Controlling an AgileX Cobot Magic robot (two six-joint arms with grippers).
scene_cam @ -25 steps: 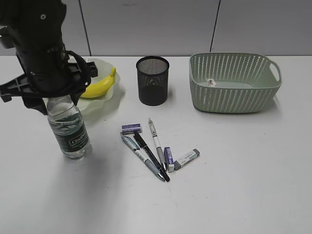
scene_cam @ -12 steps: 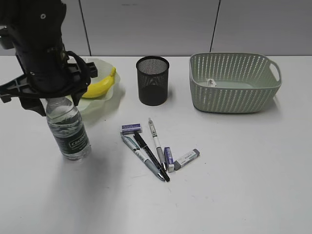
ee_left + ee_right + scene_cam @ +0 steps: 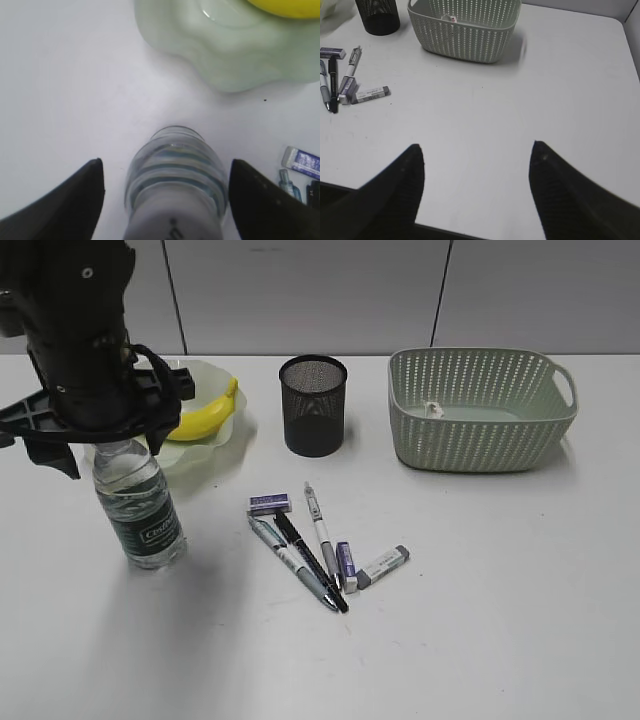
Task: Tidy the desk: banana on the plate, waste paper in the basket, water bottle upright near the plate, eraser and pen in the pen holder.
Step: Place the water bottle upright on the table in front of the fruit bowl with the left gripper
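Observation:
The water bottle point(image 3: 140, 510) stands upright on the desk point(image 3: 500, 620), just in front of the plate point(image 3: 215, 445). My left gripper point(image 3: 166, 162) hangs over the bottle's cap, open, with a gap between each finger and the bottle point(image 3: 175, 170). The banana point(image 3: 205, 418) lies on the plate. The waste paper point(image 3: 432, 409) lies inside the basket point(image 3: 480, 430). Three pens point(image 3: 310, 560) and three erasers point(image 3: 269, 504) lie loose in front of the pen holder point(image 3: 313, 405). My right gripper point(image 3: 475, 146) is open over bare desk, holding nothing.
The left arm's black body point(image 3: 85, 350) blocks the view of the plate's left half. The basket point(image 3: 465, 35) and pen holder point(image 3: 377, 15) stand along the back. In the right wrist view the desk's near edge point(image 3: 470, 232) lies just under the fingers.
The left jaws have spread apart off the bottle and the arm has shifted a little sideways. The bottle stays standing. The right gripper has not moved.

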